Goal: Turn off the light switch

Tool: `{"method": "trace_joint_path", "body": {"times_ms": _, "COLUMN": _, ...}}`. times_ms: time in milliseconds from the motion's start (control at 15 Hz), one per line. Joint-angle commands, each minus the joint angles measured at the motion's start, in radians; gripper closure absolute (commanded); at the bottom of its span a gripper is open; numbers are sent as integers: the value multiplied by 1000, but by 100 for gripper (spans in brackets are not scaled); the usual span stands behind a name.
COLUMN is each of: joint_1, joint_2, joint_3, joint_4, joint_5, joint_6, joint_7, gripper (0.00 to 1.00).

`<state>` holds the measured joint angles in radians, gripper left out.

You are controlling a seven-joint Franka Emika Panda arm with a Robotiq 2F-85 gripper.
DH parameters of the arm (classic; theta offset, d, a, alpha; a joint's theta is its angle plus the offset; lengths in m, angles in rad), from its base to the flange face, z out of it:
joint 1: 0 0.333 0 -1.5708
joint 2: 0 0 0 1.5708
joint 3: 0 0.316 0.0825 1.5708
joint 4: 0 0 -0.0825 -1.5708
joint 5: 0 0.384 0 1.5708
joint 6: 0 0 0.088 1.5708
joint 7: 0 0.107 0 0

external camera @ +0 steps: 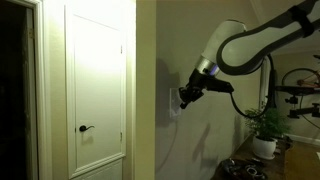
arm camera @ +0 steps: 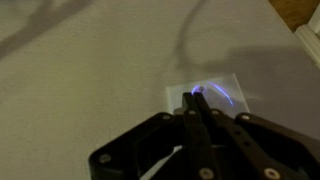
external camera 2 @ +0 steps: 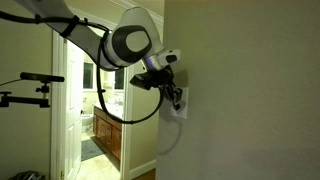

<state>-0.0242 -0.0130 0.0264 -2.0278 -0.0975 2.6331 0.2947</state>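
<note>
The light switch [arm camera: 205, 93] is a small white wall plate on the beige wall; it shows in both exterior views [external camera: 174, 105] [external camera 2: 181, 105], partly covered by my gripper. In the wrist view my gripper [arm camera: 196, 97] is shut, its two black fingers pressed together, with the fingertips on the plate where a bluish glint shows. In the exterior views the gripper [external camera: 186, 97] [external camera 2: 174, 95] reaches sideways against the wall at the switch. The room is dim.
A white door [external camera: 95, 85] with a dark lever handle [external camera: 86, 128] stands beyond the wall corner. A potted plant [external camera: 265, 125] and a tripod arm [external camera 2: 25, 77] stand near. An open doorway shows a wooden cabinet [external camera 2: 108, 130].
</note>
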Motion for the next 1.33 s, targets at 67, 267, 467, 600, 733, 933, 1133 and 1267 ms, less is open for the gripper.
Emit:
{"method": "trace_joint_path", "body": {"times_ms": 67, "joint_1": 8, "joint_2": -101, "joint_3": -5, "joint_4": -82, "joint_5": 10, "joint_6": -24, "joint_7": -7, "gripper": 95}}
{"method": "trace_joint_path", "body": {"times_ms": 267, "joint_1": 5, "joint_2": -104, "joint_3": -3, "joint_4": -79, "joint_5": 17, "joint_6": -3, "joint_7": -4, "gripper": 95}}
{"method": "trace_joint_path", "body": {"times_ms": 467, "joint_1": 6, "joint_2": -79, "joint_3": -1, "joint_4": -54, "joint_5": 32, "joint_6": -1, "joint_7": -7, "gripper": 95}}
{"method": "trace_joint_path", "body": {"times_ms": 600, "joint_1": 6, "joint_2": -68, "joint_3": 0, "joint_4": -45, "joint_5": 33, "joint_6": -1, "joint_7": -3, "gripper": 95}}
{"method": "trace_joint_path", "body": {"times_ms": 733, "joint_1": 7, "joint_2": -57, "joint_3": 0, "joint_4": -37, "joint_5": 36, "joint_6": 2, "joint_7": -6, "gripper": 95}}
{"method": "trace_joint_path", "body": {"times_ms": 933, "joint_1": 7, "joint_2": -46, "joint_3": -1, "joint_4": -29, "joint_5": 39, "joint_6": 9, "joint_7": -7, "gripper": 95}}
{"method": "trace_joint_path", "body": {"times_ms": 1133, "joint_1": 7, "joint_2": -39, "joint_3": -1, "joint_4": -20, "joint_5": 38, "joint_6": 22, "joint_7": -3, "gripper": 95}}
{"method": "trace_joint_path", "body": {"times_ms": 1267, "joint_1": 7, "joint_2": -29, "joint_3": -1, "joint_4": -10, "joint_5": 44, "joint_6": 26, "joint_7": -5, "gripper": 95}}
